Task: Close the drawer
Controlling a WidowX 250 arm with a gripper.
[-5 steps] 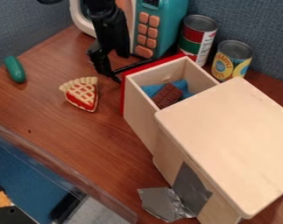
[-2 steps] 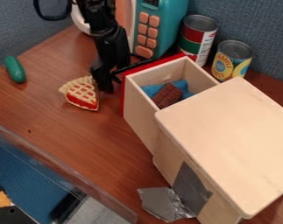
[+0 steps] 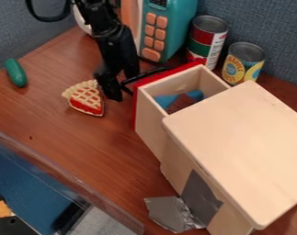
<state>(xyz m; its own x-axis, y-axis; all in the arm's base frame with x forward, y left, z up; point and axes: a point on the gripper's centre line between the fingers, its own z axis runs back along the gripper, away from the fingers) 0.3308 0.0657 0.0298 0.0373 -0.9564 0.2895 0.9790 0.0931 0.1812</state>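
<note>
The drawer [image 3: 149, 120] stood partly open near the middle of the frame, jutting toward the upper left from a pale wooden cabinet [image 3: 237, 147] at the right. Its walls were plain light wood and its front panel [image 3: 169, 74] was red, seen mostly as a narrow edge. Inside lay a blue thing [image 3: 165, 99] and a brown piece like a chocolate bar [image 3: 182, 103], both partly hidden by the cabinet top.

The gripper [image 3: 121, 93] hung in the upper left, just outside the red front, with a thin black bar [image 3: 151, 73] between; how far apart its jaws stood, and whether they had hold of anything, I could not tell. The lattice pie slice [image 3: 86, 103] sat just beside it, on the side away from the drawer.

A long green toy [image 3: 16, 72] lay at the far left. Behind the drawer, toward the top, stood a teal toy appliance [image 3: 175, 30] with orange buttons and two cans, one red and green [image 3: 207, 39], one yellow [image 3: 242, 64]. Silver tape [image 3: 199, 197] clung to the cabinet's side at lower centre.
</note>
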